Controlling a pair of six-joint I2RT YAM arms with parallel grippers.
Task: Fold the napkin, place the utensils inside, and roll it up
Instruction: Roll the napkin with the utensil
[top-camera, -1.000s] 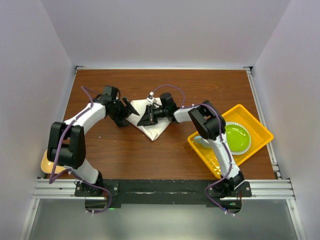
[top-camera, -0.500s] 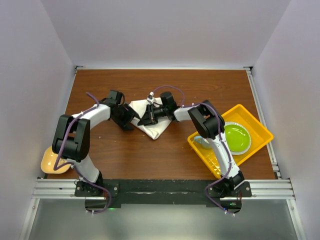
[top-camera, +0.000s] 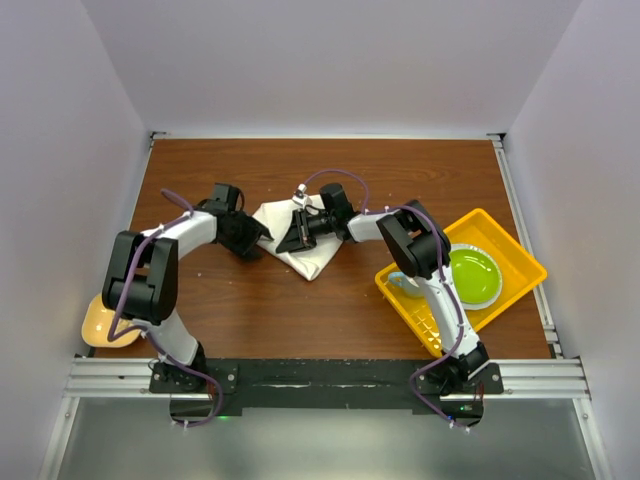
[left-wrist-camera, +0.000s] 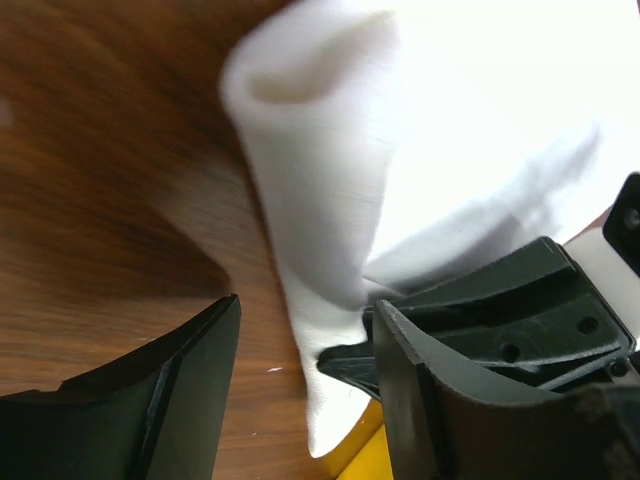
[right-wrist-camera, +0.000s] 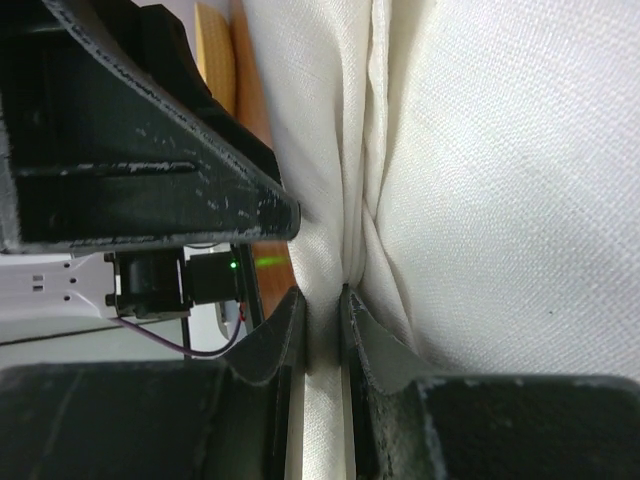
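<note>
The white napkin (top-camera: 308, 248) lies bunched and partly folded on the brown table, mid-left. My right gripper (top-camera: 287, 241) is shut on a fold of it; in the right wrist view the jaws (right-wrist-camera: 323, 297) pinch the cloth (right-wrist-camera: 480, 150) tightly. My left gripper (top-camera: 258, 238) is open at the napkin's left edge. In the left wrist view its jaws (left-wrist-camera: 305, 310) straddle the rolled edge of the napkin (left-wrist-camera: 320, 190), with the right gripper's black body (left-wrist-camera: 500, 310) just behind. The knife is out of view.
A yellow tray (top-camera: 515, 240) sits at the right with a green plate (top-camera: 472, 276) and a pale blue item (top-camera: 400, 284) in it. A tan plate (top-camera: 98, 322) lies at the near left edge. White walls enclose the table.
My left gripper has moved down to the napkin's left edge, its open jaws now around the cloth. The right gripper has stayed shut on the napkin.
</note>
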